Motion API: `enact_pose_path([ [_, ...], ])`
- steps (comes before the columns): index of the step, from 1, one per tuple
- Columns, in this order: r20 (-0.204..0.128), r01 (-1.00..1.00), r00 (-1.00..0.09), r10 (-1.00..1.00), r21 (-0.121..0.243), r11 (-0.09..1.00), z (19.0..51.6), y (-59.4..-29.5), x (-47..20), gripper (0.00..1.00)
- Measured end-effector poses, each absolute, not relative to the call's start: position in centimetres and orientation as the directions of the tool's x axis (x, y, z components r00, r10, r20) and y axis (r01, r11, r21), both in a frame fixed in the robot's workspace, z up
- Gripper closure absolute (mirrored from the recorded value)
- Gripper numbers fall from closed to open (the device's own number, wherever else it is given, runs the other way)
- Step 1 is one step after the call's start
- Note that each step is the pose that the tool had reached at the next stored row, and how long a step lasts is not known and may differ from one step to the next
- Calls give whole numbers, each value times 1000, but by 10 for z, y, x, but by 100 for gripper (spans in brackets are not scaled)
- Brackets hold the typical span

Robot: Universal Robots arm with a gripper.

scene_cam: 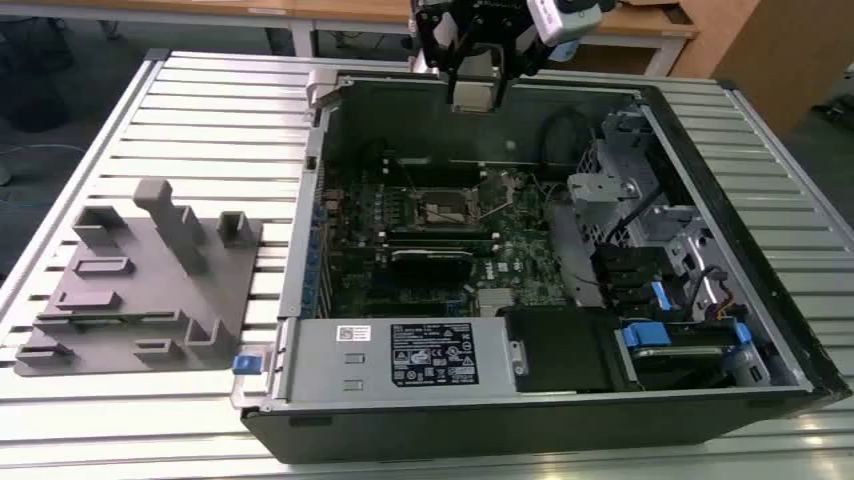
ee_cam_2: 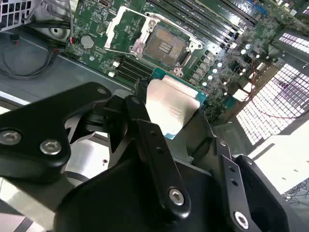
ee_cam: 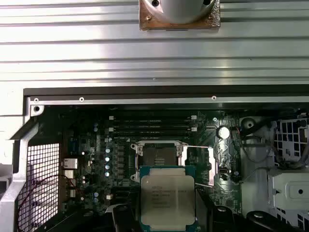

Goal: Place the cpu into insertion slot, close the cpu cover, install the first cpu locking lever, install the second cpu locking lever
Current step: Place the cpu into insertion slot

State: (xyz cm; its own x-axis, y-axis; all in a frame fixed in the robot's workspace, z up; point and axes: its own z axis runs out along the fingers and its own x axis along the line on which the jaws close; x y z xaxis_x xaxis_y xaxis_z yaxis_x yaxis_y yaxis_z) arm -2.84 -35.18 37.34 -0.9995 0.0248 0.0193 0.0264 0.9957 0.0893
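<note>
My gripper (scene_cam: 477, 92) hangs over the far wall of the open computer case (scene_cam: 307, 330), high above the green board. It is shut on the cpu (ee_cam_2: 171, 108), a flat square silver-topped chip gripped by its edges between the two black fingers (ee_cam: 126, 218). In the first wrist view the cpu (ee_cam: 167, 199) shows face-on, in front of the socket. The insertion slot (ee_cam: 158, 154) is bare, its dark contact field exposed (ee_cam_2: 164, 46). The cpu cover (ee_cam_2: 126, 26) stands swung open beside the slot, with thin wire levers raised along it. In the exterior view the slot (scene_cam: 447, 208) sits mid-board.
A grey moulded fixture (scene_cam: 147, 280) lies on the slatted table at the exterior view's left. Inside the case are a labelled power supply (scene_cam: 400, 355), a drive cage (scene_cam: 641, 200) with blue latches, a black card (scene_cam: 430, 255) and long memory slots (ee_cam: 152, 126) beside the socket.
</note>
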Motion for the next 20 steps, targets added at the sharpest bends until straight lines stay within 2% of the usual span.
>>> enact_pose_path([
  [13, 19, 26, -1000, 25, 89, 996, 373, -352, -28, 46],
  [20, 19, 26, -1000, 25, 88, 996, 362, -352, -31, 46],
])
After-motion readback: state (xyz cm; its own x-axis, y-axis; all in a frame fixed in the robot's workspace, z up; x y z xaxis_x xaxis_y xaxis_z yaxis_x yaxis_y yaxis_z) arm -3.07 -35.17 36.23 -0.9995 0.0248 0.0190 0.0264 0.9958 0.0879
